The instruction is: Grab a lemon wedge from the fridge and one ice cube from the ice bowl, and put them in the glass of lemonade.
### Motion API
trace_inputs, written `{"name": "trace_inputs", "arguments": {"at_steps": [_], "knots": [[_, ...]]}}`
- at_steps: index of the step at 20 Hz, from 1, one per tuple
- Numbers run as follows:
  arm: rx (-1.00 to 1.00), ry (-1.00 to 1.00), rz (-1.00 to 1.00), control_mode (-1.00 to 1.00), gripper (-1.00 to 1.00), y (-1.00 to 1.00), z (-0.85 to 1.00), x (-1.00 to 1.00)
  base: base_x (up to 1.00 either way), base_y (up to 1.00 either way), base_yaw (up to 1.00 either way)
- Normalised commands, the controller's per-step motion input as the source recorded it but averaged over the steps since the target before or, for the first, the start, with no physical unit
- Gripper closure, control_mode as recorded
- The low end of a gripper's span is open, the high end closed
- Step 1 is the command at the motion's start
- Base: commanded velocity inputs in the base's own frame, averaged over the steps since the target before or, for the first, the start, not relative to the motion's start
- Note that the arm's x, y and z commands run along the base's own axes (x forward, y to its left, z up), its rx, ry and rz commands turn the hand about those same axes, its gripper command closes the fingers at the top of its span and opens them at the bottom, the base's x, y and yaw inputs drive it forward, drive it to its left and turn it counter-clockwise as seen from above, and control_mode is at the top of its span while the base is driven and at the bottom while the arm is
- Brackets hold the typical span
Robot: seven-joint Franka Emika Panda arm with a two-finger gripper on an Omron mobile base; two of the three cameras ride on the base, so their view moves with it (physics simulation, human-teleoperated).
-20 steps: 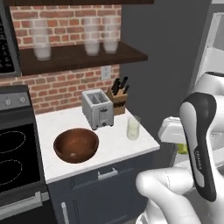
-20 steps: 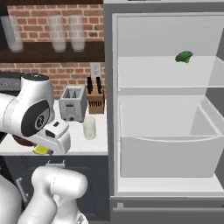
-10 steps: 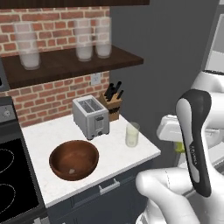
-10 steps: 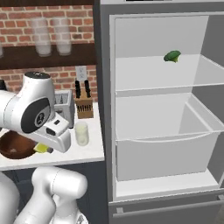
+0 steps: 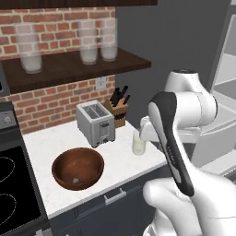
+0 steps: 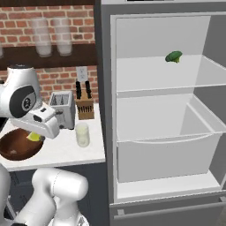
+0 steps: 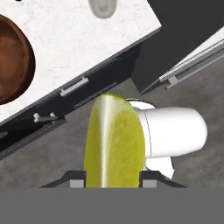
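My gripper [image 7: 113,183] is shut on the lemon wedge [image 7: 114,142], a yellow-green slice standing upright between the finger tips. In the right base view the lemon wedge [image 6: 34,137] hangs under the gripper [image 6: 35,135], in front of the ice bowl [image 6: 15,148]. The glass of lemonade [image 5: 138,144] stands near the counter's right end, also seen as glass [image 6: 82,134] and glass [image 7: 103,8]. The wooden ice bowl [image 5: 77,168] holds a pale ice cube [image 5: 76,180]. The fridge [image 6: 159,110] stands open, with white shelves.
A toaster [image 5: 95,122] and a knife block [image 5: 120,108] stand at the brick wall behind the glass. Frosted jars [image 5: 90,41] sit on the shelf above. The stove [image 5: 14,193] borders the counter on the left. A green item [image 6: 173,56] lies on the fridge's upper shelf.
The whole picture has shifted in both base views, so the base has driven; the counter now looks closer. The gripper keeps its hold on the lemon wedge.
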Motion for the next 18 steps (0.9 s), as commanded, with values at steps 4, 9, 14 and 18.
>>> {"name": "trace_inputs", "arguments": {"at_steps": [4, 9, 14, 18], "knots": [[-0.18, -0.03, 0.02, -1.0, 1.0, 0.25, 0.0, 0.37, 0.0, 0.0, 0.0], [-0.12, 0.0, -0.03, -1.0, 1.0, -0.08, -0.36, 0.9, 0.0, 0.0, 0.0], [0.0, 0.0, -0.06, -1.0, 1.0, -0.26, -0.48, 1.0, 0.0, 0.0, 0.0], [0.0, 0.0, -0.03, -1.0, 1.0, -0.06, -0.34, 1.0, 0.0, 0.0, 0.0]]}}
